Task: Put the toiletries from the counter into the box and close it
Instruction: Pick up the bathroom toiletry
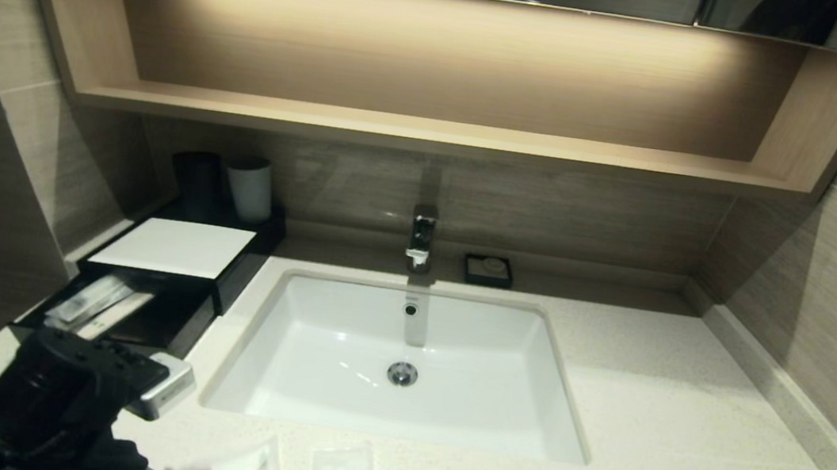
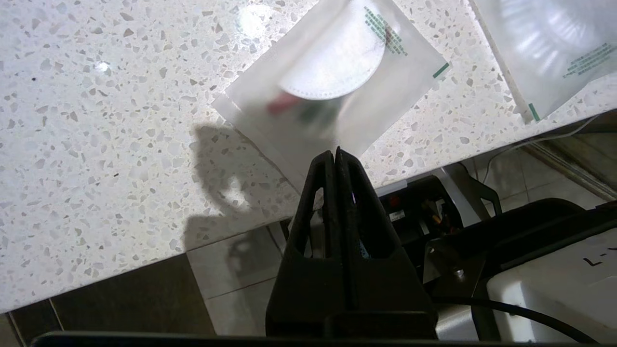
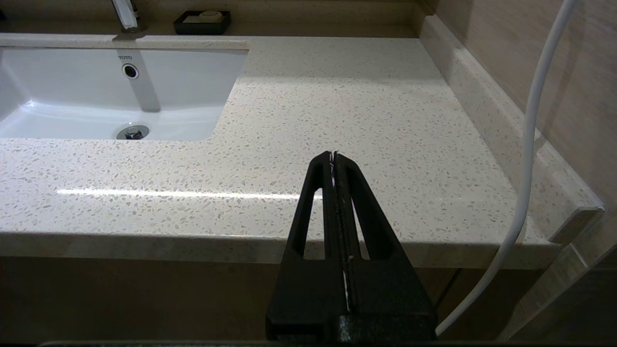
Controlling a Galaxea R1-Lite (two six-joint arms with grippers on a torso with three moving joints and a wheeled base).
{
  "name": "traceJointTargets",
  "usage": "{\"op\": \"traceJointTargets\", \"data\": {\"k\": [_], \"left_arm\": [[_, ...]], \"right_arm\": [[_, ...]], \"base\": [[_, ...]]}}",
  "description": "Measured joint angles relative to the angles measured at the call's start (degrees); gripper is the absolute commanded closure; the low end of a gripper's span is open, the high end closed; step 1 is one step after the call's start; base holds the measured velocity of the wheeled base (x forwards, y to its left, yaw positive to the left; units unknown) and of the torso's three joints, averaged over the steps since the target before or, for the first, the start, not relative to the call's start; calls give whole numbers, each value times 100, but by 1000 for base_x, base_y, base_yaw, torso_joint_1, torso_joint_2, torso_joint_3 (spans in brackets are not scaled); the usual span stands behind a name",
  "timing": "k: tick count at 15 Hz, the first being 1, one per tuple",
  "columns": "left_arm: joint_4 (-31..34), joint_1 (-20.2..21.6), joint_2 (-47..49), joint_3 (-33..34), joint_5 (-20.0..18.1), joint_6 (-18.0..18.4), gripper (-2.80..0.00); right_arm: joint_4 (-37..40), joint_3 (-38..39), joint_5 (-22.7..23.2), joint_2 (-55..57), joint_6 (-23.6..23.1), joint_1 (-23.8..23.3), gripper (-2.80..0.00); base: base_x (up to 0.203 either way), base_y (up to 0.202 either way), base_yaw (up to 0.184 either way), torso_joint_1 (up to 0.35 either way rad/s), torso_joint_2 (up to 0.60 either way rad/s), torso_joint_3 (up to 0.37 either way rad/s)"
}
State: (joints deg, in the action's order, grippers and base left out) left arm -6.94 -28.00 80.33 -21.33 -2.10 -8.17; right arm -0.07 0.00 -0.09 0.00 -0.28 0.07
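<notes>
Our left hand point(image 2: 336, 153) is pinched shut above a disc packet point(image 2: 332, 82) at the table point(image 2: 96, 144) edge, box point(image 1: 167, 268) at eleven o'clock.

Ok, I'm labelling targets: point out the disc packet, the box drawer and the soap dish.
disc packet point(image 2: 332, 72), left wrist view, on its white disc.
box drawer point(image 1: 160, 319), head view, dark interior.
soap dish point(image 1: 487, 271), head view, black rim.

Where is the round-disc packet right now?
The round-disc packet lies on the counter near its front edge, left of the sink, its near edge under the left gripper.
</notes>
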Motion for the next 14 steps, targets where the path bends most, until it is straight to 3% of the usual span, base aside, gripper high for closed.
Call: {"op": "traceJointTargets", "data": {"k": [12,13,14], "left_arm": [[-51,21,20,75,-360,341,0],[-90,21,26,89,-365,341,-280],[-130,21,32,105,-370,344,-280]], "right_arm": [[0,0,1,0,1,0,0],[0,0,1,0,-1,0,0],[0,0,0,0,1,0,0]], "base": [[0,0,0,0,0,0],[0,0,0,0,0,0],[0,0,0,0,0,0]]}}
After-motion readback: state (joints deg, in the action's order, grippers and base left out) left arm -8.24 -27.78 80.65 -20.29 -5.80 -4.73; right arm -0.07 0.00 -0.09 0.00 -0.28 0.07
